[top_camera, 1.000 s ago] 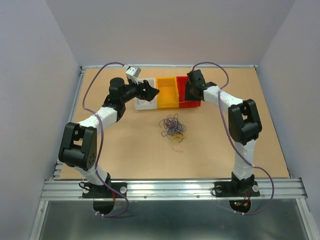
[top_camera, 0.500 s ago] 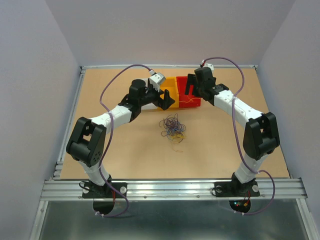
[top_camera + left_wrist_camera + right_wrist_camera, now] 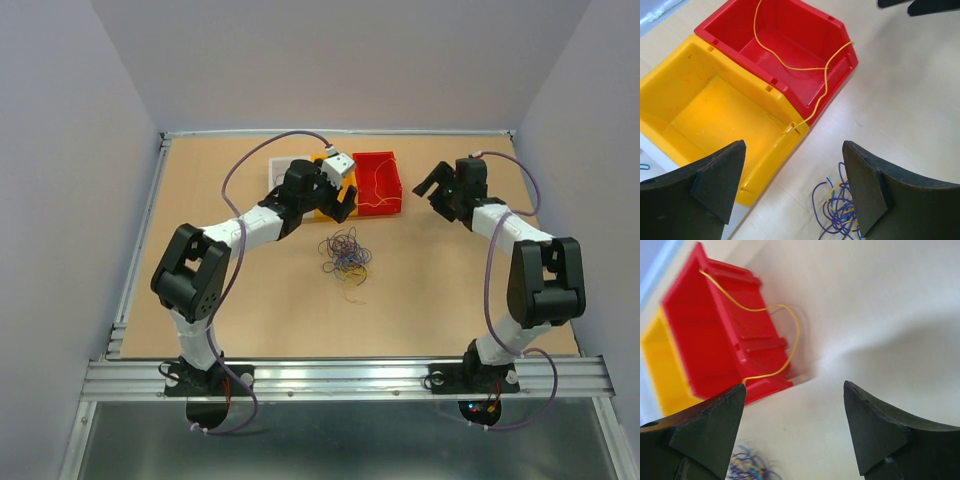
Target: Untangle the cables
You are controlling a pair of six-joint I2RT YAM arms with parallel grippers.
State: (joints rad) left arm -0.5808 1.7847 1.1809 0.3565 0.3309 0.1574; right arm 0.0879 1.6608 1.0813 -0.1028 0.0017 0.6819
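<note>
L pincer (image 3: 794, 150), R pincer (image 3: 794, 387) — wide, empty

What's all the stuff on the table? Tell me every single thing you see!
table: one, tan, under everything.
red bin: one, red, at the far side of the table.
yellow bin: one, yellow, touching the red bin's side; looks empty.
white bin: one, white, left of the yellow bin, mostly hidden by the left arm.
yellow cable: one, yellow, lying in the red bin, one end hanging over its rim.
tangled cables: too many to count, blue, purple and yellow-orange, on the table in front of the bins.
left gripper: one, black, open, above the yellow bin's front edge.
right gripper: one, black, open, right of the red bin.
</note>
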